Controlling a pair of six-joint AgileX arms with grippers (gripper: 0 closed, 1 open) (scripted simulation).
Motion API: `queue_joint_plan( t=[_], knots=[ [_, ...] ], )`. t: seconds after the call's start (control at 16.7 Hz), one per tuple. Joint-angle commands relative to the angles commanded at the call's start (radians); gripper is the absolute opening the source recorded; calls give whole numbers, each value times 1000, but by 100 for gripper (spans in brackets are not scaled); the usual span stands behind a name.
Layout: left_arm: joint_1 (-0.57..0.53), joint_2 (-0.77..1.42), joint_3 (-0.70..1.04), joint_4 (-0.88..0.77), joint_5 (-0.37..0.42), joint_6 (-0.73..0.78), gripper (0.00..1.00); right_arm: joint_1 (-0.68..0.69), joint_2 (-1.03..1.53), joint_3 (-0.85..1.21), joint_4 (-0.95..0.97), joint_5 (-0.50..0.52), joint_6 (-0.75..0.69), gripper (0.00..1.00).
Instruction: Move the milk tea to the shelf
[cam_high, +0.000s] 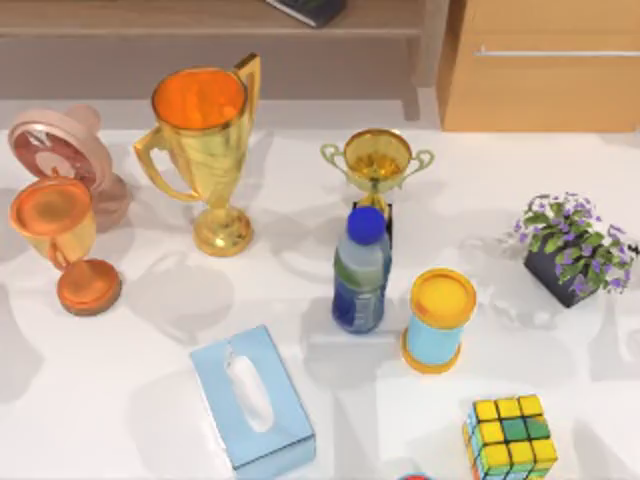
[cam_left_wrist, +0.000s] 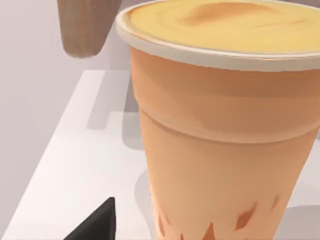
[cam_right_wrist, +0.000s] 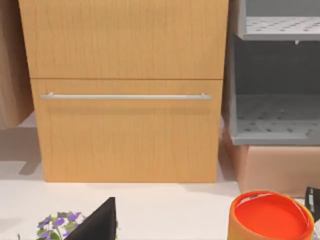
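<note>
White counter (cam_high: 150, 330) crowded; milk tea (cam_left_wrist: 215, 150) close by left gripper (cam_left_wrist: 95, 225), grip can't tell. Could tip, or clip gold trophy (cam_high: 205, 150) en route to shelf (cam_high: 200, 18). Right gripper (cam_right_wrist: 95, 225) idle, facing cabinet (cam_right_wrist: 125, 125).

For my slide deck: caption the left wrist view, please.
Close-up of the orange milk tea cup with its pale lid, standing on the white table.

— Where's the milk tea (cam_left_wrist: 220, 125)?
— Orange cup, pale sealed lid, apparently upright on the white table.
— And the shelf (cam_high: 190, 18)?
— Long light-brown board along the table's far edge.
</note>
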Motion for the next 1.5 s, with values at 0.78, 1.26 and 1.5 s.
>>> queue_joint_plan(
  t=[0.78,1.26,1.5],
  knots=[
    [-122,110,193,-68,-120,-23,100,0,0,0,0,0,0,100],
    [-168,150,266,-95,-165,-30,92,0,0,0,0,0,0,100],
    [-168,150,266,-95,-165,-30,62,0,0,0,0,0,0,100]
  ],
)
